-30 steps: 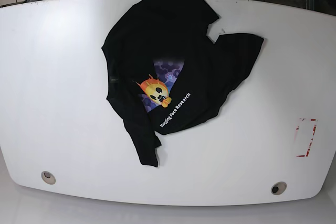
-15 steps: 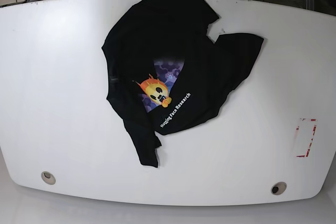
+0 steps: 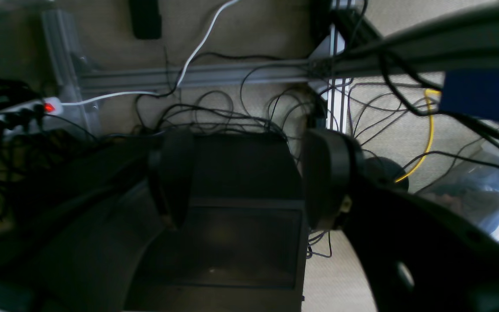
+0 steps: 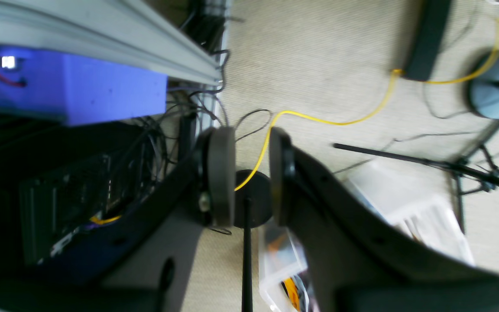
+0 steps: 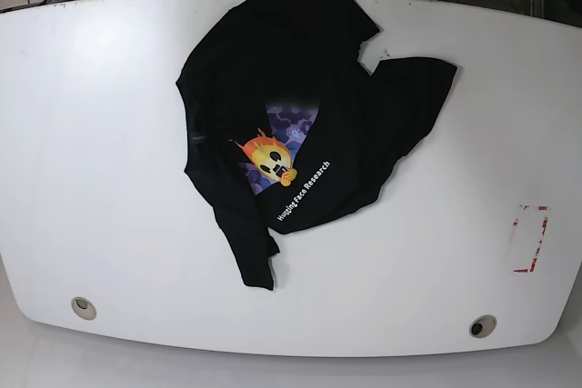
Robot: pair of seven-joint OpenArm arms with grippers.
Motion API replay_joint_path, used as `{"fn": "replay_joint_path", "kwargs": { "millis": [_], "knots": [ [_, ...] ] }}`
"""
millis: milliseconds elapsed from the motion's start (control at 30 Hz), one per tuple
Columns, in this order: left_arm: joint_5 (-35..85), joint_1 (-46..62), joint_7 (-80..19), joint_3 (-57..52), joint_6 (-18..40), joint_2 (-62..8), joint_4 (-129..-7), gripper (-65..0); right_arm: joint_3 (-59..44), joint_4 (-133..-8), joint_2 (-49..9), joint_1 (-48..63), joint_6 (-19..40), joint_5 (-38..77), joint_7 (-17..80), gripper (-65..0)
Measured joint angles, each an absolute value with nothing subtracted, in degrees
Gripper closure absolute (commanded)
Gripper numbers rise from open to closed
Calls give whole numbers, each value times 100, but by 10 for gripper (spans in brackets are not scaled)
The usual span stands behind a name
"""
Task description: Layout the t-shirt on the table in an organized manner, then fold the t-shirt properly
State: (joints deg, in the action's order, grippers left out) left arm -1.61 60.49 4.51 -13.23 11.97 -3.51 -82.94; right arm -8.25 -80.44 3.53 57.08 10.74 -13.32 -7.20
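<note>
- The table (image 5: 100,134) is white and glossy, with rounded edges, and fills most of the base view.
- 2 round grommet holes sit near its front edge, 1 at the left (image 5: 84,306) and 1 at the right (image 5: 482,325).
- A red-and-white tape mark (image 5: 530,238) lies near the right edge, well apart from the cloth.
- The shirt (image 5: 300,115) lies crumpled at the table's middle and rear, its top reaching the back edge.
- Part of the print shows: a flaming yellow face (image 5: 271,159) on purple hexagons, with slanted white text (image 5: 305,191) just beside it.
- 1 black flap trails toward the front edge; another spreads to the right.
- Neither arm appears in the base view; both wrist cameras look down at the floor, away from the table.
- The left gripper (image 3: 249,182) hangs with its jaws wide apart and nothing between them, above a dark box (image 3: 241,216) and tangled black cables (image 3: 215,112).
- A power strip with a red light (image 3: 15,112) lies at the left of that view.
- The right gripper (image 4: 251,173) has its jaws parted by a narrow gap, empty.
- Beneath it, beige carpet (image 4: 319,56) carries a yellow cable (image 4: 340,121), a round black stand base (image 4: 254,199) and a blue box (image 4: 72,91).
</note>
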Motion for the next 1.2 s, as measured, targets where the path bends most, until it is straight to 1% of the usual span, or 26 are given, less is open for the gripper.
{"fn": "replay_joint_path", "kwargs": {
  "millis": [433,633,867,1067,1133,1200],
  "knots": [
    [-82,6952,469,-1472,1205,-550,-10007,-360,-794,-10009,408,6805,1098,-1330,-722,-130],
    [888,7201,458,-1632,1197,-615,-10569,-360,-733,-10733,397,7076,1153,-1332,-742,-130],
    [1503,7220,447,-1806,1177,-945,-10947,-364,-729,-11133,379,7006,1138,-1339,-694,-130],
    [1811,7196,434,-2053,1197,-952,-11118,-371,-740,-11345,381,6532,1146,-1334,-727,-138],
    [1813,7100,408,-2126,1199,-937,-11131,-393,-744,-11343,381,6311,1140,-1347,-698,-147],
    [1815,6969,381,-2180,1155,-910,-11190,-435,-749,-11340,364,6082,1138,-1400,-663,-182]
  ]
}}
